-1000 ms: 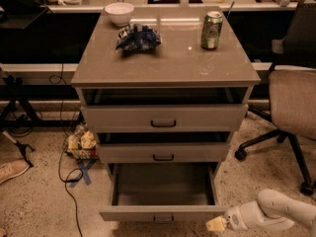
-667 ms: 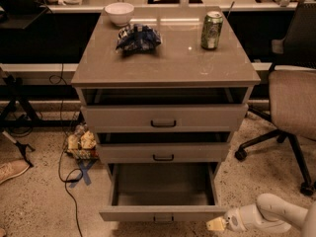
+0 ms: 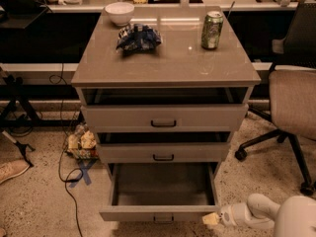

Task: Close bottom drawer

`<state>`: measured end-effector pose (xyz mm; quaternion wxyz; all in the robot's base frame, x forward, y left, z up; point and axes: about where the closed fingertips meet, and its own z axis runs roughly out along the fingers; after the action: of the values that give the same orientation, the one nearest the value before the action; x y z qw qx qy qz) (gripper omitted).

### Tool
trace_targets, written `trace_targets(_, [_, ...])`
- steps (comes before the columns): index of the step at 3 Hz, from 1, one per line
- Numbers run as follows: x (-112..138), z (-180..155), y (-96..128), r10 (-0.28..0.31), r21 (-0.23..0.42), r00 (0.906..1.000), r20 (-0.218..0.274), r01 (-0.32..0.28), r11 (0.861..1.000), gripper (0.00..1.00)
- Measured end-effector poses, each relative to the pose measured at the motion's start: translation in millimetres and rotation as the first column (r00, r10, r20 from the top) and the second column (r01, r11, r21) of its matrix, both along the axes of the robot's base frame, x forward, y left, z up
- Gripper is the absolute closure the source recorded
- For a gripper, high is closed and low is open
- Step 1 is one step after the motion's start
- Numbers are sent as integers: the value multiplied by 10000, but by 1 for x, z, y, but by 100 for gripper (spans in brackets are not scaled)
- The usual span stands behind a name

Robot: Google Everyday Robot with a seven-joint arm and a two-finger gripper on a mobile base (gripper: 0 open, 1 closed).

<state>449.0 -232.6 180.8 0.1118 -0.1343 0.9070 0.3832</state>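
Note:
The bottom drawer (image 3: pixel 163 214) is the lowest of three grey-beige drawers and is pulled far out, showing its plain grey inside. Its flat front with a small dark bar handle faces me near the lower edge of the camera view. My gripper (image 3: pixel 211 219) is at the lower right, on a white arm, with its yellowish tip next to the right end of the bottom drawer's front. The middle drawer (image 3: pixel 163 153) and the top drawer (image 3: pixel 164 117) are each pulled out a little.
On the cabinet top (image 3: pixel 165 65) stand a white bowl (image 3: pixel 119 12), a blue snack bag (image 3: pixel 138 36) and a green can (image 3: pixel 212 30). An office chair (image 3: pixel 291 98) stands at the right. Cables and a crumpled bag (image 3: pixel 81 142) lie on the floor at the left.
My arm has shifted slightly at the lower right; the gripper tip stays by the right end of the drawer front. The drawer has not visibly moved.

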Motion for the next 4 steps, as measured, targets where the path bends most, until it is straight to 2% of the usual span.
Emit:
trace_targets(1, [27, -23, 7, -363, 114, 9984, 441, 358, 9993, 100])
trace_targets(2, [57, -29, 21, -864, 488, 9895, 1158, 812, 9955, 100])
trace_targets(3, [81, -31, 40, -1053, 821, 9808, 1639, 928, 9923, 100])
trace_targets(4, [81, -31, 41, -1053, 822, 9808, 1641, 928, 9923, 100])
